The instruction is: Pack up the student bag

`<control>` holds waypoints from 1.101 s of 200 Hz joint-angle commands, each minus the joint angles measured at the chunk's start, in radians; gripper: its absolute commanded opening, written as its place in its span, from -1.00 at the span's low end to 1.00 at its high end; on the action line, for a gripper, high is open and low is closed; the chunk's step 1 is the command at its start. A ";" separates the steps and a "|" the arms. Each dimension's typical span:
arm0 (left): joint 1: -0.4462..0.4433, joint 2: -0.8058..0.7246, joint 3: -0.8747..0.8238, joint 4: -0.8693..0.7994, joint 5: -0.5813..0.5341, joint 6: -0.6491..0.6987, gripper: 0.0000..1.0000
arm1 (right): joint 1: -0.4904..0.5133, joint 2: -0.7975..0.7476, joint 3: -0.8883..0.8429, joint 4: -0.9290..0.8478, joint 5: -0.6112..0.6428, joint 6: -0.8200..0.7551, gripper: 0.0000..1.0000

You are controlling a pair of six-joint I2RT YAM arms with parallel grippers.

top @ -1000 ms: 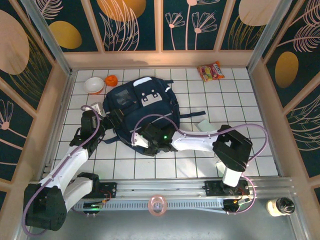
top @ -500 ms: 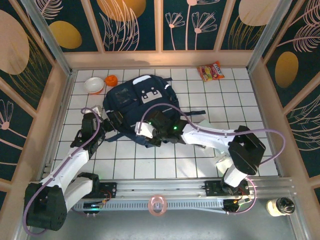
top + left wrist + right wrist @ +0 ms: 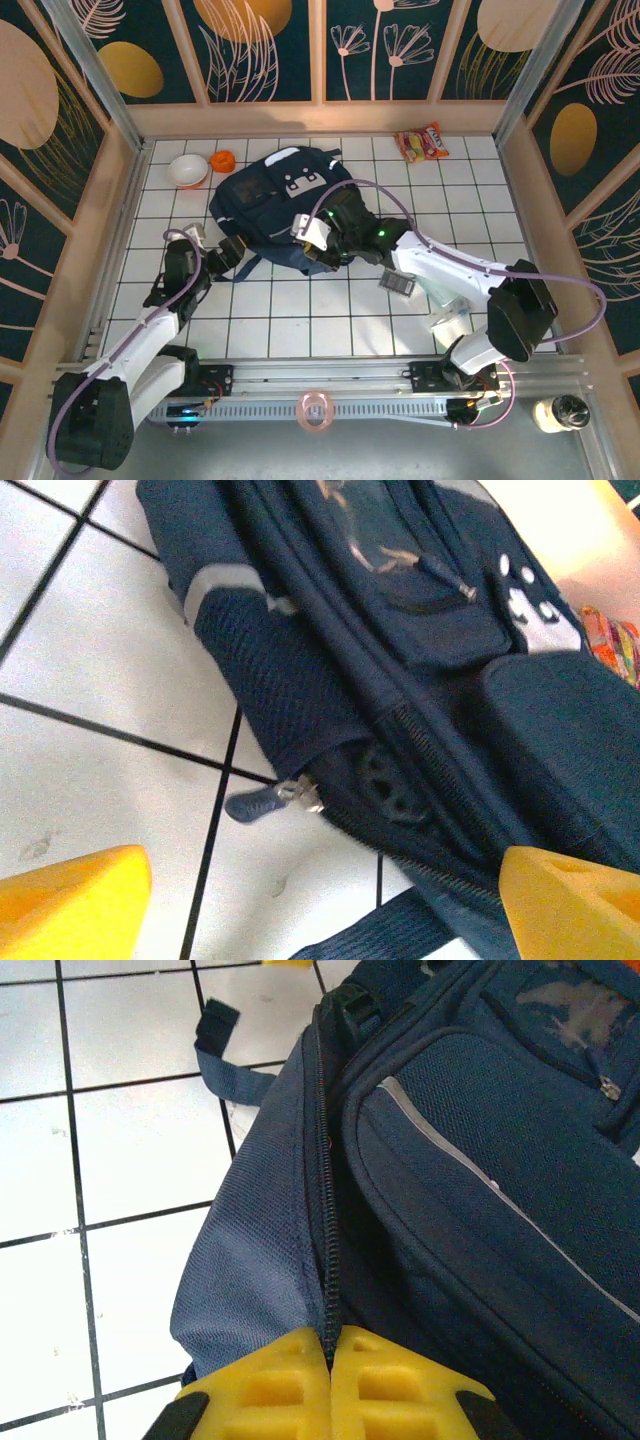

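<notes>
You clamped your right gripper (image 3: 330, 1360) on the zip seam (image 3: 327, 1210) at the backpack's (image 3: 270, 195) near edge. In that second the backpack slid and turned toward the back of the tiled table (image 3: 480, 200). Your left gripper (image 3: 320, 900) stayed spread wide beside the mesh pocket (image 3: 290, 700), holding nothing. The zip looked open, but packing probably hadn't begun.

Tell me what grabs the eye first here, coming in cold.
The navy bag dominates the middle, with the right gripper pinched shut on its zipper at the near edge. The left gripper hangs open by the bag's left side, near a zipper pull. A snack packet lies far right, a bowl far left.
</notes>
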 commanded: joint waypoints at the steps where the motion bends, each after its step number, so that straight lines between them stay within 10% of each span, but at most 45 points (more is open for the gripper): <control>1: 0.007 0.025 -0.060 0.221 0.077 -0.017 0.75 | -0.024 -0.084 0.081 0.028 -0.068 -0.051 -1.00; 92: 0.006 -0.098 -0.290 0.671 0.218 0.280 0.59 | -0.200 -0.001 0.327 -0.287 -0.200 -0.258 -1.00; 220: -0.076 0.289 -0.197 0.850 0.309 0.491 0.57 | -0.246 -0.013 0.409 -0.370 -0.277 -0.309 -1.00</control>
